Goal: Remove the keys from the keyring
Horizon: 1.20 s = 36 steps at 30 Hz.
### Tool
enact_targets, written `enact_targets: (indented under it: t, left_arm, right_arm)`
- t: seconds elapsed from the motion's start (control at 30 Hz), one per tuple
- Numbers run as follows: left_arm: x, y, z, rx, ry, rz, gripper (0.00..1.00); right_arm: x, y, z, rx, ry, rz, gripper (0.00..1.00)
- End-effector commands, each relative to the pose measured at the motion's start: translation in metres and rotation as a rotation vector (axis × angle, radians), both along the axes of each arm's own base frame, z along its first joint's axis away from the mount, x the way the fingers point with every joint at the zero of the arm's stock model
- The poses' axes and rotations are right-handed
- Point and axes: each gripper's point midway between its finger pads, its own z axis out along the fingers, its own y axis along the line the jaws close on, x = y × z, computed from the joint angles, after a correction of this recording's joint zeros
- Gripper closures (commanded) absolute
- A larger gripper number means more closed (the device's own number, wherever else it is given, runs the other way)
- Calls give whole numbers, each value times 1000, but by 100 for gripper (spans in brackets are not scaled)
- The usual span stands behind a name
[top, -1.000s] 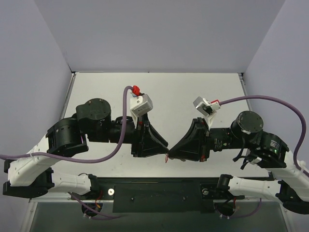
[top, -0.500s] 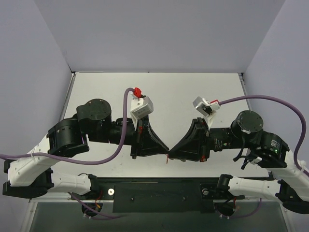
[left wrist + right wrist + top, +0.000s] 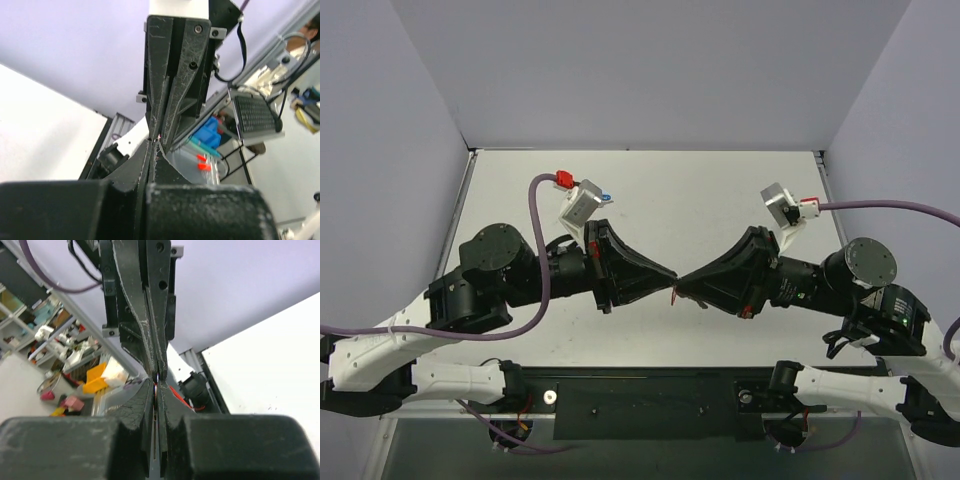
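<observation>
From above, left fingers (image 3: 645, 272) and right fingers (image 3: 708, 284), both closed tight, meet tip to tip above the tabletop's (image 3: 720, 200) near middle, pinching the keyring (image 3: 673, 291) between them; left wrist shows it (image 3: 159, 136) as a silvery speck at the tips; right wrist, a thin reddish strip.

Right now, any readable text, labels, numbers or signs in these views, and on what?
No readable text in any view.
Black left gripper and black right gripper: no readable markings visible.
Colourful workshop clutter behind the wrist views: too blurred to read.
</observation>
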Motion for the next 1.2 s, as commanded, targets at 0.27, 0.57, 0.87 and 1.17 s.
enact_targets:
  t: [0.27,0.57,0.87,1.17]
  left_arm:
    - [11,-23,49,-280,103,248,100]
    - [1,-37,48,-329,138,386,100]
    - [-1,-35,36,-255,104,425,100]
    - [4,-6,-3,64,-42,431,32]
  right_arm:
    - [57,-14,33,195,-25,-322,100]
    - [67,-34,39,264,9,-420,100]
    - [72,-36,21,258,41,-452,100]
    - [53,-29,-10,97,15,-337,100]
